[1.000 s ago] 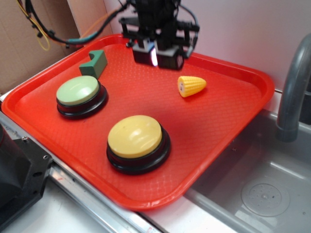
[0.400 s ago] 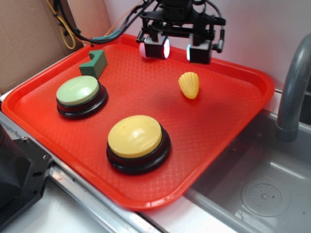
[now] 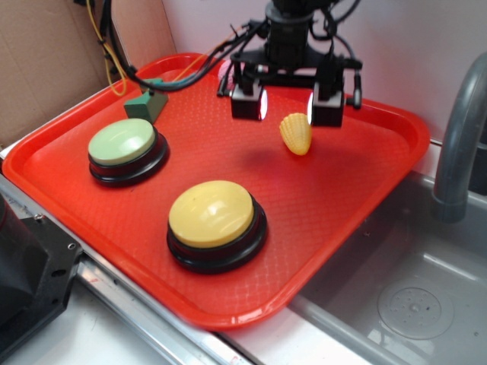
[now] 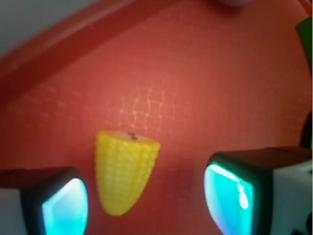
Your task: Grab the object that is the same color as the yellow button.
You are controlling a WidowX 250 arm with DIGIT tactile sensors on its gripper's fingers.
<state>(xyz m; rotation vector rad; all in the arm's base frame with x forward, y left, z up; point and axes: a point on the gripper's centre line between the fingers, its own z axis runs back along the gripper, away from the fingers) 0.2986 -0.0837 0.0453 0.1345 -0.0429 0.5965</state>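
Since the earlier frames my tool (image 3: 287, 107) has dropped lower over the tray (image 3: 365, 190), jaws wide open, holding nothing. Corn (image 3: 295, 133) sits upper centre, nearer my right finger (image 3: 328, 105) than the left. Risk: closing off-centre, the tapered ribbed cob squirts out or rolls away.

green block (image 3: 147, 103) partly behind cables | pink ball (image 4: 234, 2) cut by top edge | end effector (image 4: 146, 200) fingertips cropped

Even, bright light falls on the red tray (image 3: 365, 190), shadows soft; the wrist view blurs (claw (image 4: 146, 200) pads glowing cyan).
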